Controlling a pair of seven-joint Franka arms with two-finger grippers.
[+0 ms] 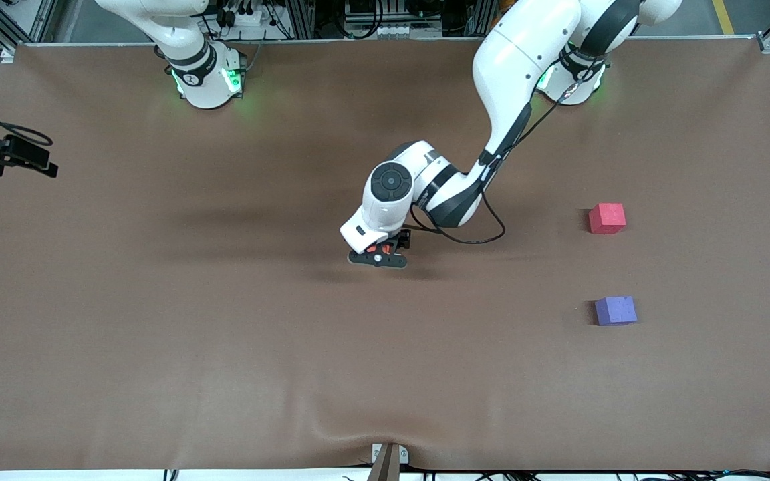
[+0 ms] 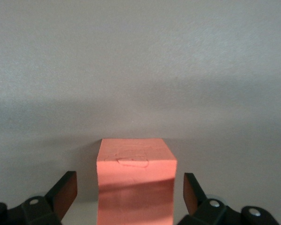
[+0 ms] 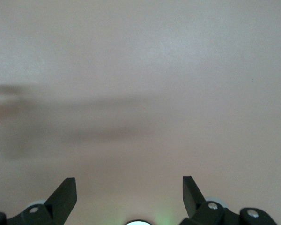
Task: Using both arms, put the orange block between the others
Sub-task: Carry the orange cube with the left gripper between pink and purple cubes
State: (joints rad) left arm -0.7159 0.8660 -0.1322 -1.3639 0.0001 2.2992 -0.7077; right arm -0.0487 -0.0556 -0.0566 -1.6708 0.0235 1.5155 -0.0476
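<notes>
Left gripper [image 2: 129, 197] jaws wide open around orange block [image 2: 135, 180], not yet gripped. Right gripper [image 3: 129, 197] open, empty, moving. Block not yet placed between red cube [image 1: 607, 218] and purple cube [image 1: 615, 310].

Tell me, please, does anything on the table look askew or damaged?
Only small things: the brown table cover is puckered at the edge nearest the front camera, and the orange block between the open left claw has a shallow dent on top.

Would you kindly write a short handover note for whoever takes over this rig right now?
Left tool: open, low at mid-table, its fingers on either side of the small orange foam cube, gaps showing, not yet gripped.
Right tool: open, nothing between its fingers; that arm is moving.
Pinkish-red foam cube and purple foam cube sit apart toward the left arm's end, purple nearer the front camera.
Done: approach. Left: grasp, carry, place between them.
</notes>
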